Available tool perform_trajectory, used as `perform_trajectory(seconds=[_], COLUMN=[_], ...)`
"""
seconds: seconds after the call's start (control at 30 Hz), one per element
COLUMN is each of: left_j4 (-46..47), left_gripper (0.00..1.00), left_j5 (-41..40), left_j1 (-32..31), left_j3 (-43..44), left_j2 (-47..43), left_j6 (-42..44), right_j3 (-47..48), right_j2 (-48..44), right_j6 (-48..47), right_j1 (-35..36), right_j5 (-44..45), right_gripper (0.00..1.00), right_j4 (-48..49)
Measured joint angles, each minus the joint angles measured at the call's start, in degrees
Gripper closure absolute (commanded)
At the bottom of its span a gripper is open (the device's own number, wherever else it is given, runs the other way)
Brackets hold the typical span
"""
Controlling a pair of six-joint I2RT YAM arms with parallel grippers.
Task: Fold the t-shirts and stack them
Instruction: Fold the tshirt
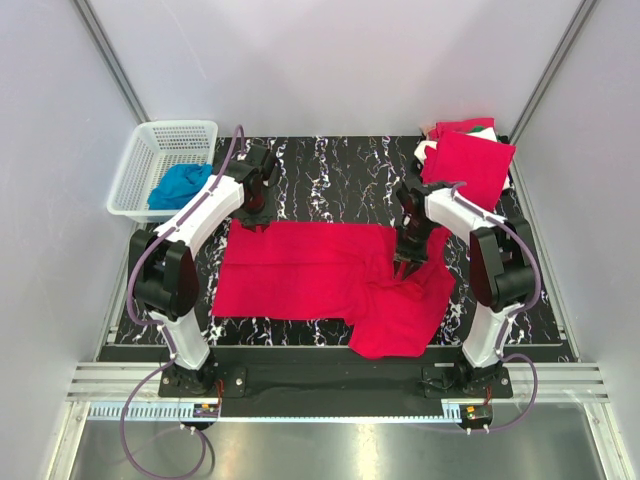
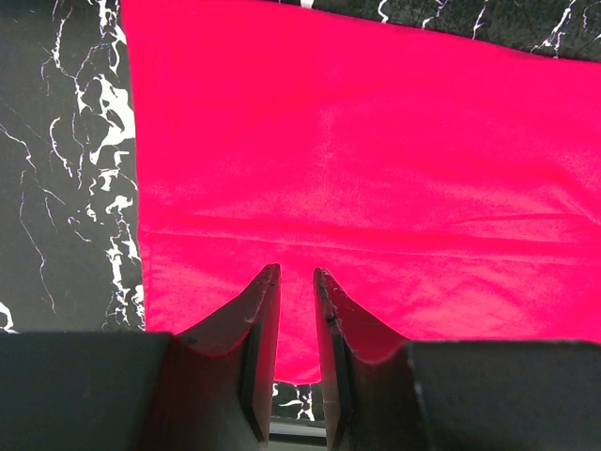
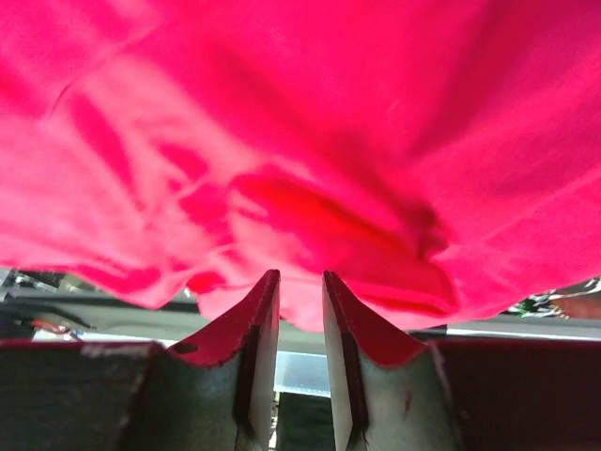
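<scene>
From the top, a big red t-shirt [image 1: 300, 270] lies spread on the black and white desk [image 1: 330, 165]. Its side toward 4 o'clock is bunched up and wrinkly. My left fingers [image 1: 252, 218] hover above the shirt's corner toward 10 o'clock. My right fingers [image 1: 407, 262] are down in the bunched part toward 3 o'clock. At 2 o'clock on the desk sits a pile of folded t-shirts [image 1: 468, 162]. It is red, with a bit of white and green peeking out at the back. At 10 o'clock there is a white basket [image 1: 178, 126] with a blue cloth [image 1: 180, 185] inside.

From my left wrist, the red t-shirt [image 2: 357, 150] lies flat and smooth on the desk [image 2: 66, 188]. My left fingers [image 2: 270, 296] sit over its near edge with only a thin gap between them. They are not pinching the shirt.

From my right wrist, the red t-shirt [image 3: 300, 141] fills almost the whole view. It is full of folds. My right fingers [image 3: 269, 301] are nearly together and are not pinching the cloth.
</scene>
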Motion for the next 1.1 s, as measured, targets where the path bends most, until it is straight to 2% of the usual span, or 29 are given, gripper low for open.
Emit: perform_trajectory(seconds=[0.23, 0.4, 0.6, 0.83, 0.97, 1.1], left_j4=[0.39, 0.94, 0.92, 1.99, 2.12, 2.89], left_gripper=[0.75, 0.75, 0.74, 0.75, 0.75, 0.75], left_j5=[0.00, 0.02, 0.44, 2.16, 2.97, 3.80], left_j1=[0.00, 0.00, 0.04, 1.11, 2.67, 5.16], left_j3=[-0.20, -0.20, 0.52, 4.44, 4.44, 4.20], left_j2=[0.00, 0.00, 0.94, 7.10, 9.55, 10.88], left_j6=[-0.24, -0.22, -0.15, 0.76, 1.01, 0.98], right_j3=[-2.10, -2.45, 9.86, 26.21, 28.72, 28.72], right_j2=[-2.73, -3.08, -2.60, 9.22, 17.77, 21.77], right_j6=[1.05, 1.42, 1.09, -0.68, -1.88, -2.40], right_j1=[0.96, 0.96, -0.15, -6.95, -9.64, -9.81], right_j5=[-1.81, -0.98, 2.58, 4.87, 6.86, 7.87], right_gripper=[0.71, 0.67, 0.69, 0.72, 0.72, 0.73], right_j4=[-1.16, -2.40, -4.17, -1.16, -0.50, -0.72])
